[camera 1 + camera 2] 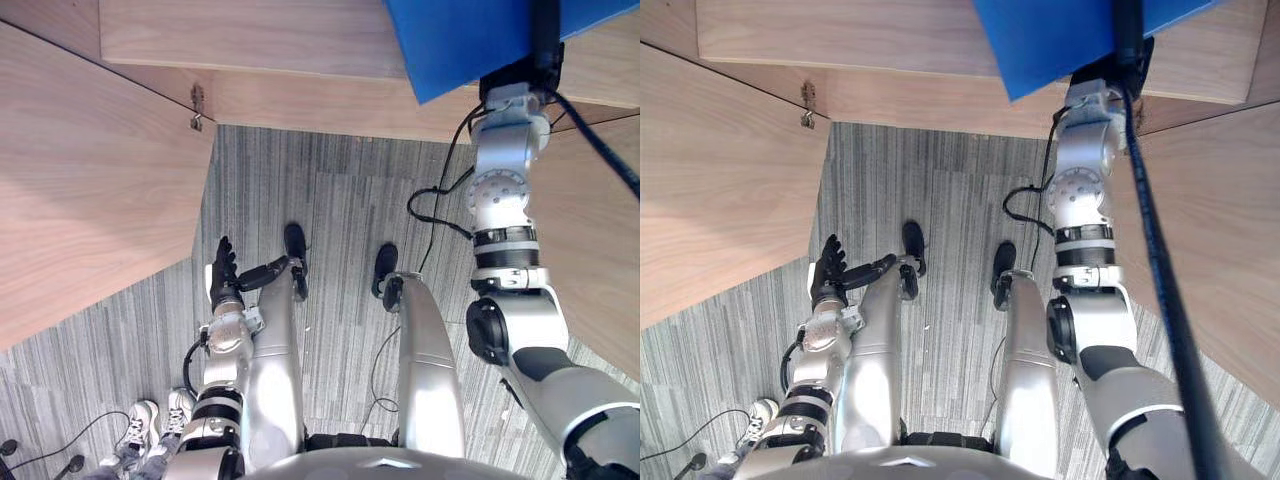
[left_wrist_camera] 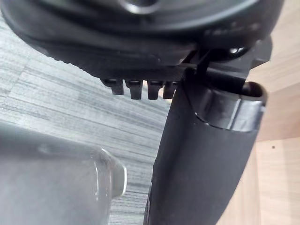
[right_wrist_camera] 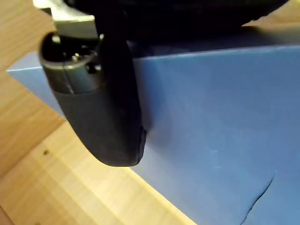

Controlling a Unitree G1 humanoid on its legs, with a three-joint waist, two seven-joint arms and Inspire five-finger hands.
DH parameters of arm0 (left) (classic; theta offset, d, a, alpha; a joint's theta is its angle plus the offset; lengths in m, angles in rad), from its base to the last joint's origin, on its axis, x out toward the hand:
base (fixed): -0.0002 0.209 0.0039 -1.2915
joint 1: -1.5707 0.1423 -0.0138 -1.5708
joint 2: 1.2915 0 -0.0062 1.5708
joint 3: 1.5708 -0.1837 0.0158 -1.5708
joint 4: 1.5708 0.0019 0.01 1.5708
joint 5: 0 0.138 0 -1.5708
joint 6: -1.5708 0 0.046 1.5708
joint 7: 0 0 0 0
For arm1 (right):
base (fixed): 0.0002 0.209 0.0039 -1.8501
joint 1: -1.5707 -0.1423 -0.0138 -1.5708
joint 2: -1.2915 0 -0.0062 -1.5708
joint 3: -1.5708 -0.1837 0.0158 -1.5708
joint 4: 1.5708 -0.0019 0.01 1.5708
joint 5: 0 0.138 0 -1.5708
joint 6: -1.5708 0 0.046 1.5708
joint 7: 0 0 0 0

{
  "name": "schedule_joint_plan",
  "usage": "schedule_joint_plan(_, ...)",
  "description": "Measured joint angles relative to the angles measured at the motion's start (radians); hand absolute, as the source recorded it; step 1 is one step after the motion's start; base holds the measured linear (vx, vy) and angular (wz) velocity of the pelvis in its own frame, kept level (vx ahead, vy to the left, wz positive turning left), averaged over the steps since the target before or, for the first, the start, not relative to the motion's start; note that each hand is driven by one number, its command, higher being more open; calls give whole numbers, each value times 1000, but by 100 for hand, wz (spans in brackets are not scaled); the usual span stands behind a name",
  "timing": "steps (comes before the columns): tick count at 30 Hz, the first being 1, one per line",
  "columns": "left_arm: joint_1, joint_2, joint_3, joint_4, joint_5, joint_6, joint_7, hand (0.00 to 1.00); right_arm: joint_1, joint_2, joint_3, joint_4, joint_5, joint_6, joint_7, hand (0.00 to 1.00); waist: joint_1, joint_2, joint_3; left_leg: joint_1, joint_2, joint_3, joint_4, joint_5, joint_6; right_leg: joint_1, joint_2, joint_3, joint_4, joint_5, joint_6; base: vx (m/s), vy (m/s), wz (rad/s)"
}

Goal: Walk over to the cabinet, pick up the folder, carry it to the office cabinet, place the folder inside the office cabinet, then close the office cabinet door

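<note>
- Both head cameras are looking steeply down from above, sharing the carpet (image 1: 330, 200), wooden cabinet (image 1: 250, 40) and blue folder (image 1: 460, 40).
- The left wrist camera is peering closely past the left hand (image 2: 201, 154) at the carpet.
- The right wrist camera is peering closely past the right hand (image 3: 103, 117) at the blue folder.

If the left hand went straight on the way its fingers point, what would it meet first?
Most likely the grey carpet: the left hand hangs open, fingers aimed forward and down at the floor. The wooden cabinet stands beyond it, though depth is unclear.
</note>
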Motion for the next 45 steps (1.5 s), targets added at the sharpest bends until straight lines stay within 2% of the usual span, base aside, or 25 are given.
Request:
schedule_joint_plan(1, -1, -1, 0, 0, 0, 0, 4, 100, -9, 1, -10, 4, 9, -9, -8, 0, 0, 0, 0, 0, -3, -3, -6, 4, -2, 0, -2, -3, -3, 1, -1, 11, 3, 16)
schedule_joint_plan(2, -1, -4, 0, 0, 0, 0, 11, 100, -25, 1, -31, 9, 32, -24, -22, 100, 0, 0, 0, 0, -6, -7, -19, 13, -2, 1, -4, -10, -10, 2, -3, 17, -2, 18)
schedule_joint_plan(10, -1, -11, -9, -1, -8, 0, 32, 100, -79, -2, -83, 37, 85, -78, -74, 100, 0, 0, -3, 8, -15, -18, -58, 42, -14, 6, -11, -28, -25, 5, -9, 19, 2, 8)
schedule_joint_plan(17, -1, -7, -30, -1, -9, 0, 32, 100, -113, -21, -80, 43, 109, -76, -88, 100, -1, 0, -5, 16, -17, -20, -78, 58, -13, 16, -12, -39, -37, 16, -23, 3, 4, 2)
schedule_joint_plan(26, -7, -21, -78, -5, -9, 0, 29, 100, -185, -62, -61, 41, 66, -67, -85, 100, -2, 6, -16, 45, -16, -1, -111, 64, -4, 47, -14, -35, -76, 32, -15, 22, 23, -1)
schedule_joint_plan(34, 0, -21, -87, 1, -9, 0, 15, 100, -223, -158, 128, 98, -20, 54, 4, 100, -16, 8, -17, 71, -12, 17, -120, 65, -2, 71, -14, -31, -86, 35, -14, 30, 6, -2)
schedule_joint_plan(45, 0, -27, -87, 3, -28, 0, 5, 100, -276, -193, 220, 234, -31, 113, 78, 100, -16, 11, -19, 71, -10, 24, -132, 67, 0, 72, -12, -32, -107, 44, -12, 21, 3, -1)
